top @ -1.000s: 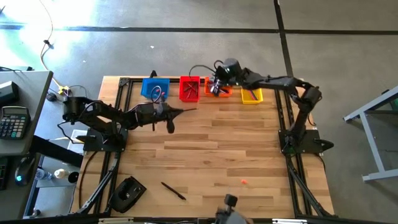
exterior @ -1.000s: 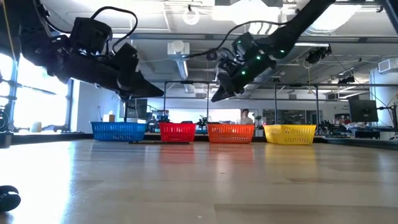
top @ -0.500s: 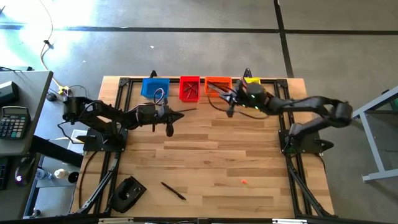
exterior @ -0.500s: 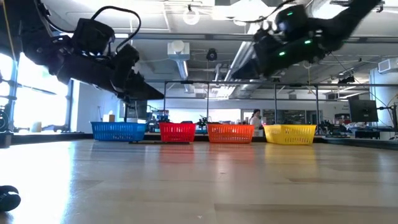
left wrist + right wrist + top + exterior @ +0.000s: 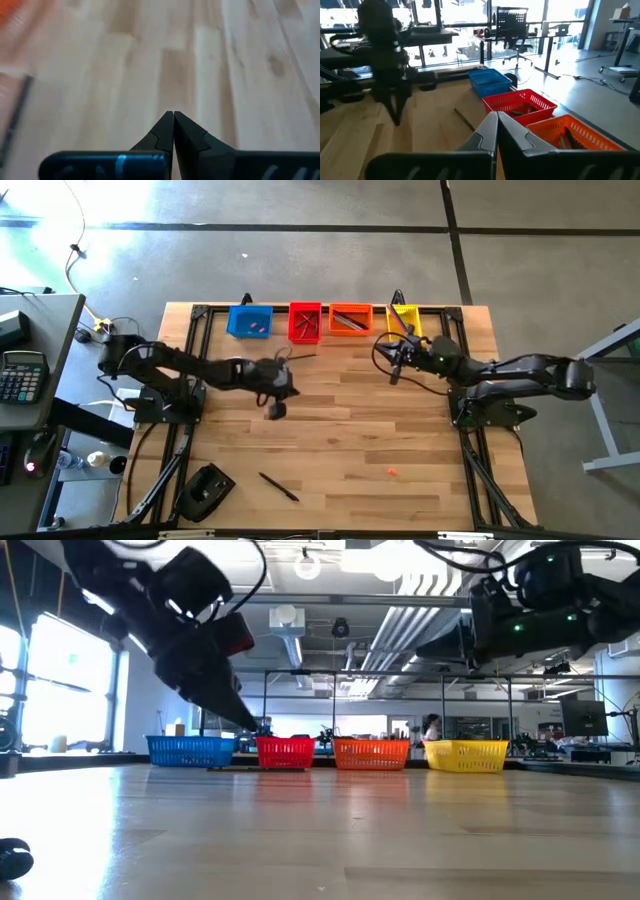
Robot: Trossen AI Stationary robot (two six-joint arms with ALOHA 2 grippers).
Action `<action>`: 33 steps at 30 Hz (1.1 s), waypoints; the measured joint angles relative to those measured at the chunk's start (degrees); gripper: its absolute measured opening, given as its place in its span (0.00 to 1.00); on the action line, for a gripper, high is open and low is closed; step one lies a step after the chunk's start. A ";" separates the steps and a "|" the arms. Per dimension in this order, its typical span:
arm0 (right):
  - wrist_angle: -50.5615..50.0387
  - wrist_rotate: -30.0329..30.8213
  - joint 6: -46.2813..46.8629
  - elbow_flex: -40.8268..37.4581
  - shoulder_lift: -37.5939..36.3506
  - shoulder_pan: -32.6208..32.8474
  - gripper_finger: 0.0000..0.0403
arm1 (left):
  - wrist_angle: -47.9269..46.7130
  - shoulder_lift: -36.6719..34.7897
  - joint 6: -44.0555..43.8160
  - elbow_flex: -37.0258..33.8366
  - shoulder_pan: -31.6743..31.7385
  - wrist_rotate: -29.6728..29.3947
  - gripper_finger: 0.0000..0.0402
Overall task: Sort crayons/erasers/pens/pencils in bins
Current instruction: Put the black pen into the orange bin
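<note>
One small red eraser (image 5: 392, 472) lies on the bare table (image 5: 340, 440) toward its front edge, well apart from both arms; it looks light and rubbery, likely best pinched across its short sides. A dark pen (image 5: 279, 486) lies left of it, stiff and apt to roll, best taken mid-length. Four bins (image 5: 325, 320) line the far edge. The left pincer (image 5: 277, 410) and right pincer (image 5: 391, 375) hover with fingers pressed together, empty

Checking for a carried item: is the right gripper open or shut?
Shut and empty: the right gripper's fingertips meet with nothing between them.
</note>
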 joint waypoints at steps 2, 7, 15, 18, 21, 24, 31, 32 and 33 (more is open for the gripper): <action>0.07 0.54 0.07 -0.55 -0.99 0.00 0.00 | -5.39 0.00 -0.11 2.21 -2.38 -0.66 0.00; 0.14 0.46 0.07 -0.60 -2.05 0.02 0.00 | -16.23 0.00 -0.85 6.64 -7.05 -1.44 0.00; -0.02 -0.49 0.06 -0.60 -2.09 0.02 0.00 | -30.14 0.00 -4.05 11.11 -12.77 0.38 0.00; -0.02 -0.50 0.07 -0.60 -2.09 0.02 0.00 | -33.23 0.00 -3.47 11.25 -18.12 2.70 0.00; -0.03 -0.50 0.06 -0.60 -2.08 0.02 0.00 | -34.42 0.72 -5.24 11.04 -24.65 2.55 0.01; -0.07 -0.52 0.07 -0.60 -2.07 0.02 0.00 | -34.51 0.72 -7.27 10.99 -30.23 2.27 0.05; -0.29 -0.55 0.10 -0.60 -2.07 0.02 0.00 | -31.95 0.89 -16.50 10.99 -38.72 -0.49 0.18; -0.35 -0.59 0.22 -0.60 -2.07 0.02 0.00 | -30.83 1.42 -17.54 10.99 -39.66 -0.93 0.20; -0.35 -0.59 0.24 -0.60 -2.07 0.02 0.00 | -29.86 2.15 -18.29 10.99 -40.48 -1.28 0.21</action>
